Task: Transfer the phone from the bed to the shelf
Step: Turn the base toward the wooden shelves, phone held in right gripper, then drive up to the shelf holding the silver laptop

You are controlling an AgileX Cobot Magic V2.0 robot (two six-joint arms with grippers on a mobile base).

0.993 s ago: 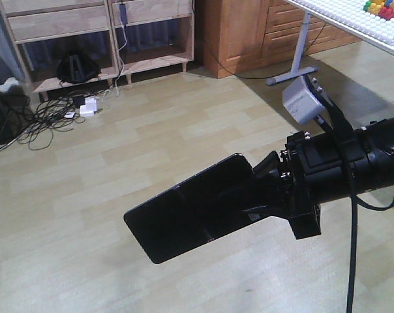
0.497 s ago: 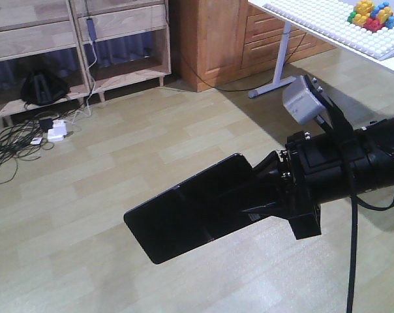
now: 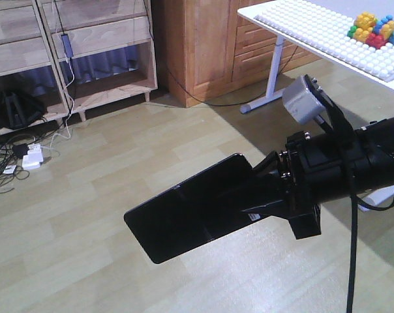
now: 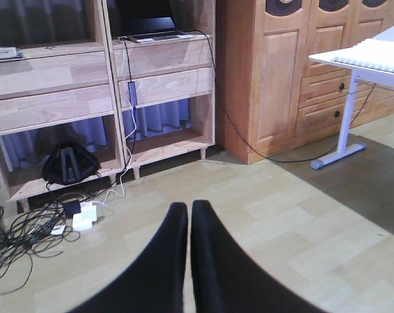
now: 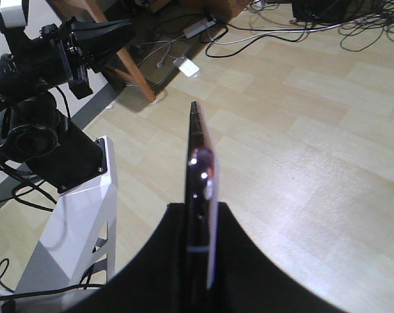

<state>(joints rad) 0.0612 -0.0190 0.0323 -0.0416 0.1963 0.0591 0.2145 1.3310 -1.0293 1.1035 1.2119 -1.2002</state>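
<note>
In the front view my right gripper (image 3: 252,195) is shut on the phone (image 3: 184,218), a glossy black slab held out flat over the wood floor. The right wrist view shows the phone (image 5: 200,169) edge-on, pinkish-gold rim upright, pinched between the two black fingers of the right gripper (image 5: 200,212). My left gripper (image 4: 188,208) is shut with nothing in it, pointing at the floor in front of the shelf (image 4: 60,98). The shelf (image 3: 106,36), pale wood with open compartments, stands at the far left. The bed is out of view.
An orange-brown cabinet (image 3: 197,45) stands right of the shelf. A white table with a studded plate and coloured bricks (image 3: 373,26) is at the upper right. Cables and chargers (image 3: 17,160) lie on the floor by the shelf, beside a black bag (image 4: 70,163).
The room has slid left in the front view: shelf and cables moved toward the left edge, more of the white table shows. The phone stays held the same way in my right gripper.
</note>
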